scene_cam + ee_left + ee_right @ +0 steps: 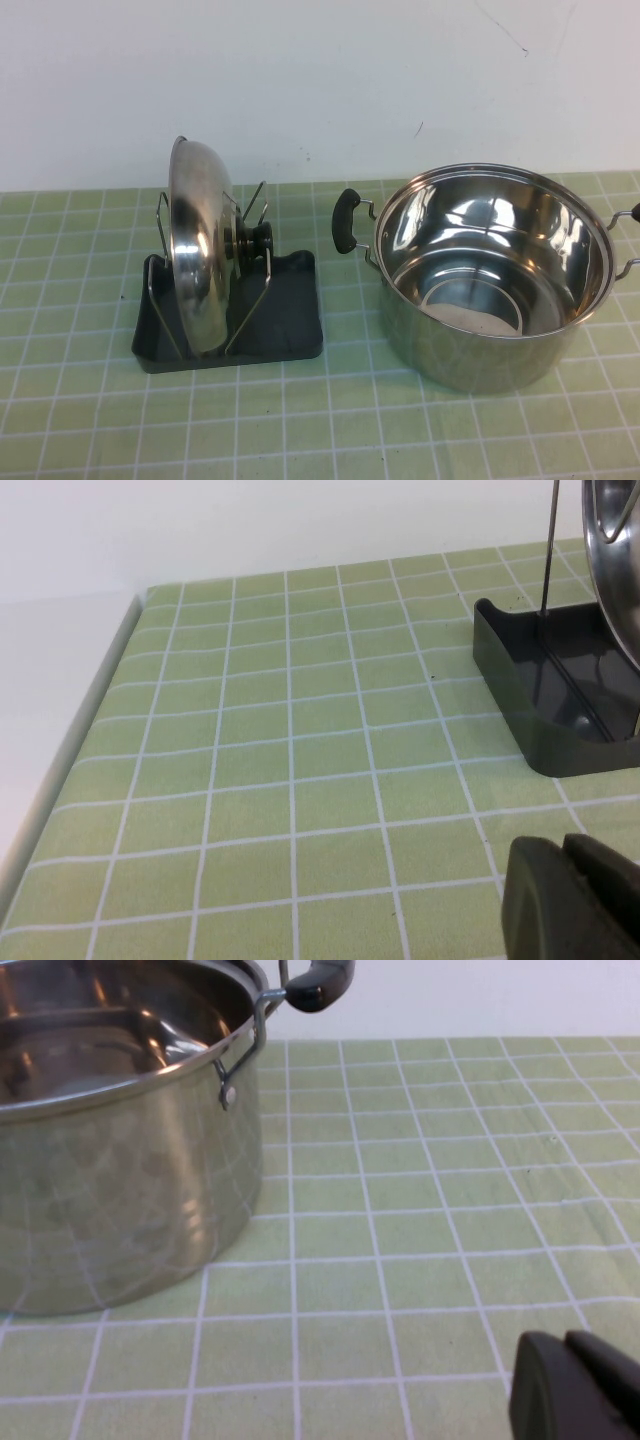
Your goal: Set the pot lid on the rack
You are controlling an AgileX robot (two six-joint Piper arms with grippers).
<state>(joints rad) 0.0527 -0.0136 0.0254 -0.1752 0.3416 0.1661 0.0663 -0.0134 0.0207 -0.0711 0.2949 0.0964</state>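
The shiny steel pot lid (198, 248) stands on edge between the wire prongs of the dark grey rack (290, 315), its black knob (262, 239) facing the pot. The lid's rim (615, 555) and the rack (525, 695) also show in the left wrist view. Neither gripper shows in the high view. My left gripper (570, 895) is shut and empty, low over the mat, apart from the rack. My right gripper (575, 1385) is shut and empty, low over the mat beside the pot.
The deep steel pot (490, 275) with black side handles stands right of the rack; it also shows in the right wrist view (120, 1130). A green tiled mat (330, 420) covers the table. A white wall stands behind. The mat's left edge (110, 680) shows in the left wrist view.
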